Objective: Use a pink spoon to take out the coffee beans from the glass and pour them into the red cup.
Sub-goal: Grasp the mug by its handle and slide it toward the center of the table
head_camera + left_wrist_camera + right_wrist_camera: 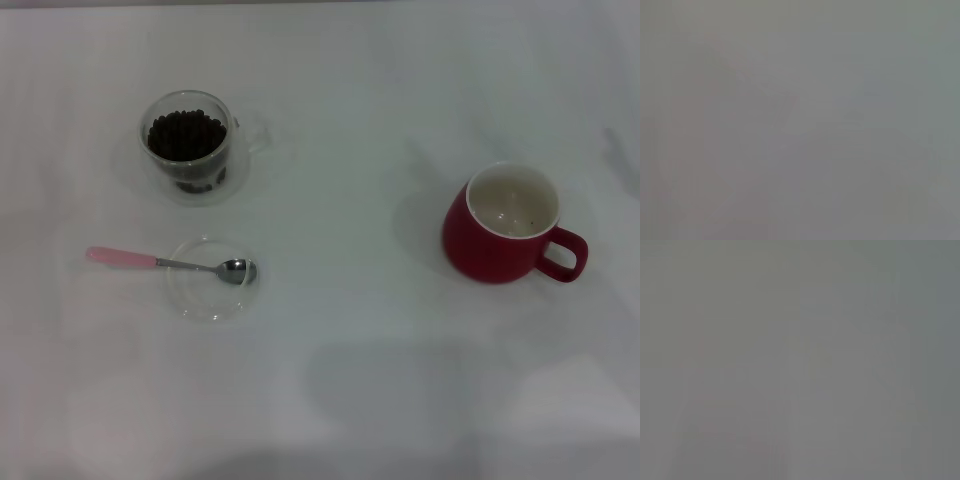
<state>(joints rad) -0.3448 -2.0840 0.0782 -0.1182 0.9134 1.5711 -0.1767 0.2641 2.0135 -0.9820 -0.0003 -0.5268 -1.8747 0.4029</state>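
The glass (195,148) stands at the back left of the white table, its clear handle pointing right, with a heap of dark coffee beans (186,136) inside. The pink spoon (165,262) lies in front of it, its metal bowl resting in a shallow clear glass dish (210,280) and its pink handle sticking out to the left. The red cup (508,224) stands upright at the right, its handle pointing right, with one or two dark specks on its cream inside. Neither gripper shows in the head view. Both wrist views show only plain grey.
The white table (350,380) fills the head view. A faint shadow lies on it at the front centre.
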